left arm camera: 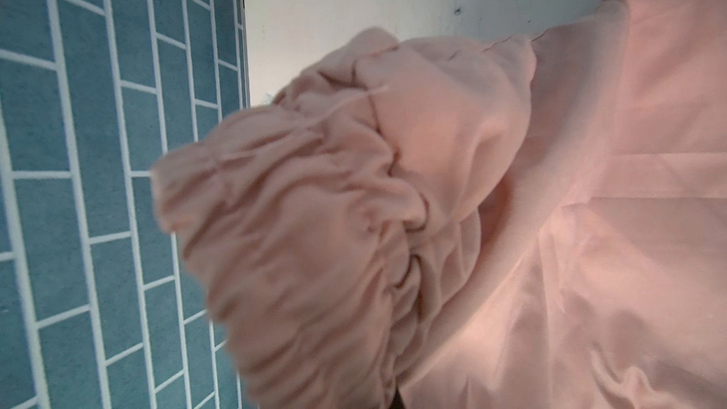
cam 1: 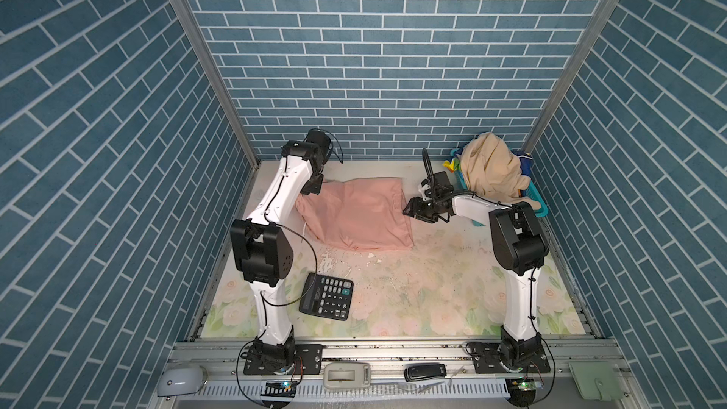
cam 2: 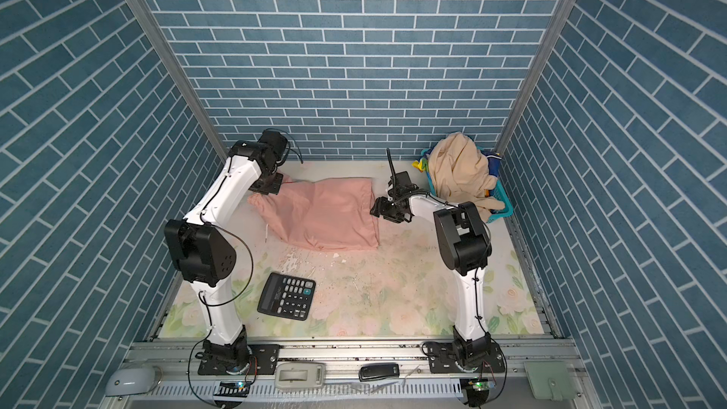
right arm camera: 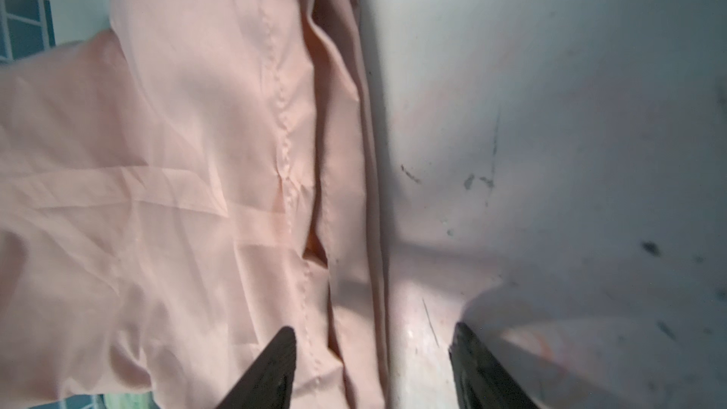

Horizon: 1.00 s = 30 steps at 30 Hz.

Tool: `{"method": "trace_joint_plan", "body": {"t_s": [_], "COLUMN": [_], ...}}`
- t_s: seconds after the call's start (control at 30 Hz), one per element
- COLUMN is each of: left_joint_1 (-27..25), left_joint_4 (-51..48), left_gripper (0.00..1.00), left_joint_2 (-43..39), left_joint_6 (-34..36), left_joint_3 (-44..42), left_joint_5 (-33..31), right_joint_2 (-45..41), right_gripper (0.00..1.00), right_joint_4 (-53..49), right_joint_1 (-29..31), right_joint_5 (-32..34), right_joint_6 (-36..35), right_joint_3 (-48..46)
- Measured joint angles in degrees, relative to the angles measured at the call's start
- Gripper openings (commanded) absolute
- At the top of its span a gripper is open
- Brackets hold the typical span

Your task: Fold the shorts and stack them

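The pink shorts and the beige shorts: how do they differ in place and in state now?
The pink shorts lie spread almost flat on the table; the beige shorts are heaped, crumpled, in the teal basket. The left end effector grips the pink shorts' waistband and the open right end effector straddles their hem; no end effector touches the beige shorts. Both are plain soft cloth.

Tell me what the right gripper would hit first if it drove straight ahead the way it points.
Most likely the near hem of the salmon-pink cloth shorts: the open right gripper straddles that edge, half over cloth, half over bare pale tabletop. Its height above the cloth is unclear.
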Motion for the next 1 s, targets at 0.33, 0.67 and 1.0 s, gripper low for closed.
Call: {"method": "trace_joint_plan", "body": {"t_s": [0.33, 0.67, 1.0], "left_joint_1": [-5.18, -8.74, -12.79], "left_joint_4": [-6.36, -14.97, -17.66], "left_gripper": [0.00, 0.00, 0.00], "left_joint_2": [9.40, 18.38, 23.30], "left_joint_6": [-0.02, -1.99, -6.91], "left_joint_3": [9.46, 23.34, 28.63], "left_joint_5": [-3.93, -5.46, 1.07], "right_joint_2": [4.98, 6.12, 6.14], "right_gripper": [0.31, 0.11, 0.09], "right_joint_4": [2.40, 3.69, 5.31], "right_joint_1": [3.82, 4.44, 4.44], "right_joint_5": [-0.57, -0.39, -0.66], "right_joint_6": [2.23, 3.43, 4.46], "right_joint_3": [5.05, 5.07, 4.24]}}
